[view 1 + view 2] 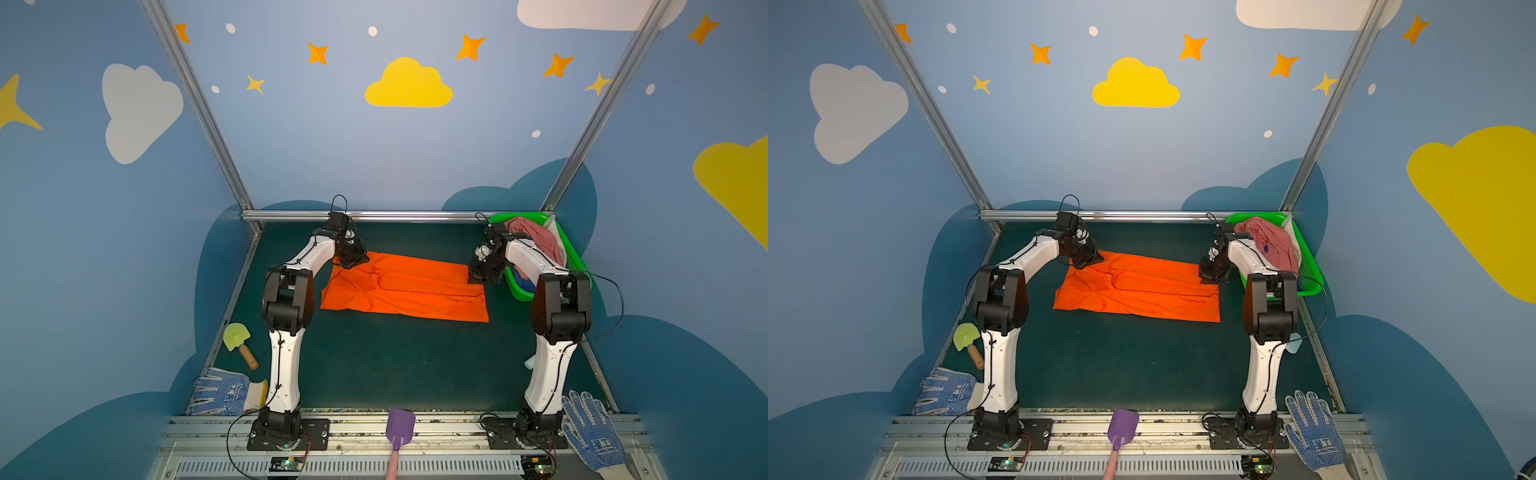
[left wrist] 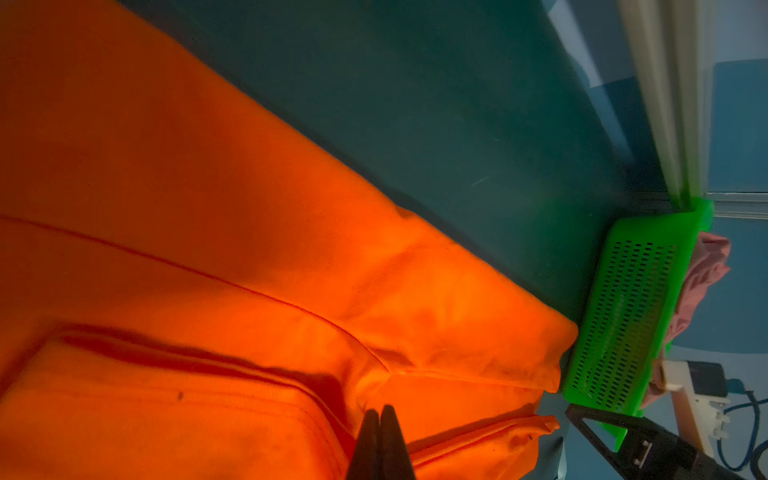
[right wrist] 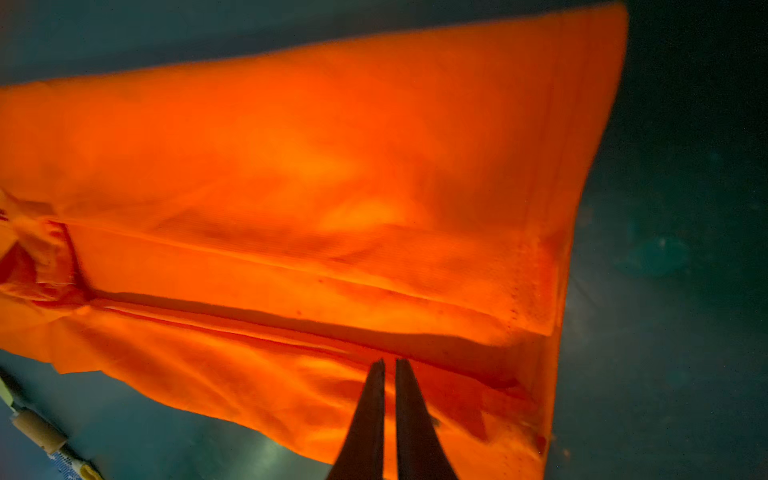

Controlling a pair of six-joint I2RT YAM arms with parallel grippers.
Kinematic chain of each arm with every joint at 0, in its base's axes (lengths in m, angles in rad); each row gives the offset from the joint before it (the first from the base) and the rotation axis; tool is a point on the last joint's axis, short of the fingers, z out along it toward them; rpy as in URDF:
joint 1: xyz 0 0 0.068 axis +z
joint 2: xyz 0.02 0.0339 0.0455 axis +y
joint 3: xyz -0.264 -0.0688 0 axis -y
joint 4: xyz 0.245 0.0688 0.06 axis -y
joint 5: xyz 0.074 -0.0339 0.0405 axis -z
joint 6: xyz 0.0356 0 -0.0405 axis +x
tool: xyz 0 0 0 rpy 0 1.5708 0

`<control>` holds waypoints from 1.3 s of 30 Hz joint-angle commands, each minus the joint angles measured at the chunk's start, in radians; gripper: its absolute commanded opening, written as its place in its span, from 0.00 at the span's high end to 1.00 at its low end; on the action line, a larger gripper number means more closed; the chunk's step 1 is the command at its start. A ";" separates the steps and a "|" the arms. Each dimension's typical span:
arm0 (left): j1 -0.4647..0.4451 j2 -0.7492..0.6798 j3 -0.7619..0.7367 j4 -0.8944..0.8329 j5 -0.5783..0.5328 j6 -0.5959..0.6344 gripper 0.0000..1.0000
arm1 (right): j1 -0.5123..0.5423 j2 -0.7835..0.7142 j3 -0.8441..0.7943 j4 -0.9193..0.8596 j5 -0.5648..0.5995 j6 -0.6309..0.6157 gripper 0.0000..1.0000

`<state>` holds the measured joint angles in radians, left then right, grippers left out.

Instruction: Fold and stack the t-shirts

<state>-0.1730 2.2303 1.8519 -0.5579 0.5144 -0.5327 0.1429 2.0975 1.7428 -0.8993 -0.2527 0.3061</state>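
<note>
The bright orange t-shirt (image 1: 405, 286) (image 1: 1138, 291) lies on the dark green table, folded into a long band with creases. My left gripper (image 1: 353, 259) (image 2: 380, 409) is at its far left corner, shut on a pucker of orange cloth. My right gripper (image 1: 478, 278) (image 3: 390, 361) is over the shirt's far right edge, its fingers parted by a narrow slit with orange cloth (image 3: 332, 187) showing through. A dusty pink t-shirt (image 1: 536, 237) (image 2: 706, 270) is heaped in the green basket (image 1: 575, 253). A bit of a dark blue one (image 1: 525, 282) shows under it.
The basket (image 2: 631, 311) stands at the back right corner, close to the shirt's end. Dotted gloves (image 1: 220, 392) (image 1: 594, 432) lie at the front corners. A green trowel (image 1: 239, 340) lies front left. A purple shovel (image 1: 400, 424) rests on the front rail.
</note>
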 commanded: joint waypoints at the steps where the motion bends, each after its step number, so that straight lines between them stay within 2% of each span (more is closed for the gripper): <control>1: -0.002 -0.066 -0.078 -0.029 -0.035 -0.010 0.95 | 0.019 0.073 0.101 -0.040 -0.003 -0.009 0.86; 8: -0.002 -0.104 -0.233 0.000 -0.117 -0.037 0.95 | 0.030 0.280 0.352 -0.092 0.052 -0.014 0.83; 11: -0.001 -0.098 -0.267 -0.001 -0.156 -0.039 0.95 | 0.030 0.331 0.406 -0.107 0.093 -0.018 0.82; 16: 0.002 -0.045 -0.250 -0.028 -0.199 -0.030 0.95 | 0.042 0.360 0.397 -0.140 0.173 -0.038 0.78; 21: 0.004 0.036 -0.179 -0.085 -0.247 0.002 0.95 | 0.071 0.331 0.296 -0.150 0.259 -0.056 0.75; 25: 0.003 0.110 -0.094 -0.128 -0.270 0.031 0.95 | 0.097 0.272 0.169 -0.143 0.317 -0.054 0.72; 30: 0.001 0.224 0.088 -0.208 -0.270 0.069 0.95 | 0.134 0.179 0.010 -0.148 0.406 -0.021 0.72; 33: -0.009 0.302 0.222 -0.251 -0.235 0.083 0.95 | 0.163 0.121 -0.095 -0.143 0.418 0.005 0.71; 39: -0.057 0.500 0.592 -0.368 -0.184 0.105 0.95 | 0.240 0.029 -0.279 -0.131 0.406 0.071 0.70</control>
<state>-0.2047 2.6167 2.3600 -0.8108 0.3428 -0.4591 0.3542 2.1063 1.5539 -0.9466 0.1486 0.3309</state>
